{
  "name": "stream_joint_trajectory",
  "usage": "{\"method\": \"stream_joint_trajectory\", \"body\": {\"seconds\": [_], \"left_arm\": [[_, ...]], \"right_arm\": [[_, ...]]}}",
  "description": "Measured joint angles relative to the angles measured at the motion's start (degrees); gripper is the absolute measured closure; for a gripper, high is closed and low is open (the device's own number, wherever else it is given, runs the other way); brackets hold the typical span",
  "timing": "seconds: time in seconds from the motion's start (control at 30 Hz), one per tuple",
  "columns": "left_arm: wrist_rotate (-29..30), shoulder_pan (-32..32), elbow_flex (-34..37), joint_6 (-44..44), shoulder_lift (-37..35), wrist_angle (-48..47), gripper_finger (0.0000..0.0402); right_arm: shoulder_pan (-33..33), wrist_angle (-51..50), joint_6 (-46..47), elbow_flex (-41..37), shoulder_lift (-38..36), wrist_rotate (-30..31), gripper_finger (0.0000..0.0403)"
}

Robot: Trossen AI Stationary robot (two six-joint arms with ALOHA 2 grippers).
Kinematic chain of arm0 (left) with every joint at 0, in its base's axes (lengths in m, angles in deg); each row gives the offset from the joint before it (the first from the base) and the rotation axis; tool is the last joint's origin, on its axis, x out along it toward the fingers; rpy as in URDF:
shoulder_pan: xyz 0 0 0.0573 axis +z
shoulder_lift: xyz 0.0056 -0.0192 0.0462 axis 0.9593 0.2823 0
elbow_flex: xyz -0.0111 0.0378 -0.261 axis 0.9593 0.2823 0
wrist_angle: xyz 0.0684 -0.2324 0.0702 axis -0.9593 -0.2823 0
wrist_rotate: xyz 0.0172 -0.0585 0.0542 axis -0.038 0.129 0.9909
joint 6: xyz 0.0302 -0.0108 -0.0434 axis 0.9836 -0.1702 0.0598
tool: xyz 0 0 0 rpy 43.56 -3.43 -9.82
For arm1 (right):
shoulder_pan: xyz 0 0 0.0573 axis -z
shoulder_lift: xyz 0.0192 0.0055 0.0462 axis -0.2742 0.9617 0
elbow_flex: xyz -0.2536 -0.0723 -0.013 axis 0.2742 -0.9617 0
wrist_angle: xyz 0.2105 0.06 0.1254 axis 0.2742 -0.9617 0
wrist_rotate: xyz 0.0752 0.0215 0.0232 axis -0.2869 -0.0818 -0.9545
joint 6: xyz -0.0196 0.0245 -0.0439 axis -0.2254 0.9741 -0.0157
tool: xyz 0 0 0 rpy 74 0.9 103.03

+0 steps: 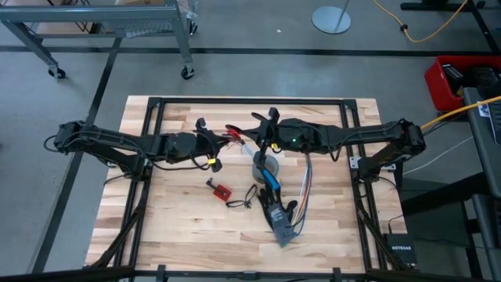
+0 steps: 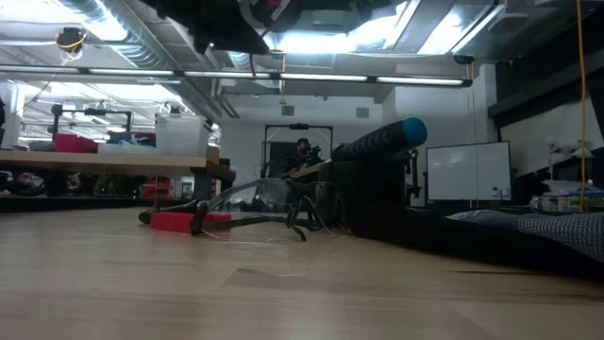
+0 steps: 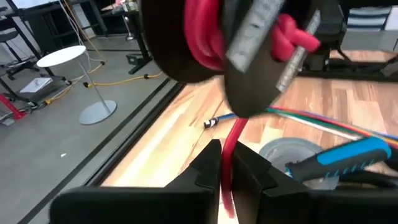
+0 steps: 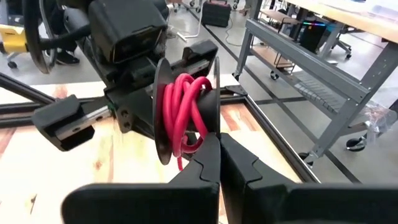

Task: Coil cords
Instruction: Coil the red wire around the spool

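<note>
A red cord is wound on a black spool, which hangs high above the middle of the table between my two grippers. One strand of the cord runs from the spool down to my left gripper, which is shut on it. My right gripper comes from the other side and is shut at the spool's rim. In the low view my left gripper is at the picture's top edge and my right gripper is out of view. My left gripper pinches a single strand of the red cord between its two fingers, a short way off the spool. The strand runs nearly straight from the fingers to the spool, clear of the table. My right gripper is shut on the lower rim of one spool flange, between its fingertips. The fingers come roughly level from the table's right. The spool is lifted clear, its flanges upright.
Below the grippers lie a grey tape roll, a blue-handled tool, multicoloured ribbon wires and a dark device. A small red board with a short black wire lies left of them. Bare wood shows at the near left.
</note>
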Motion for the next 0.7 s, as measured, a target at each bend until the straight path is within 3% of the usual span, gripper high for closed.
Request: {"method": "stream_joint_trajectory", "body": {"seconds": [0.37,0.7], "left_arm": [[-0.3,0.0,0.0,-0.2,0.0,-3.4,0.0399],[-0.2,0.0,0.0,-0.2,0.0,-3.6,0.0388]], "right_arm": [[0.0,-8.4,3.3,0.0,0.0,-3.6,0.0403],[0.0,-10.0,4.4,0.0,0.0,-4.8,0.0403]]}}
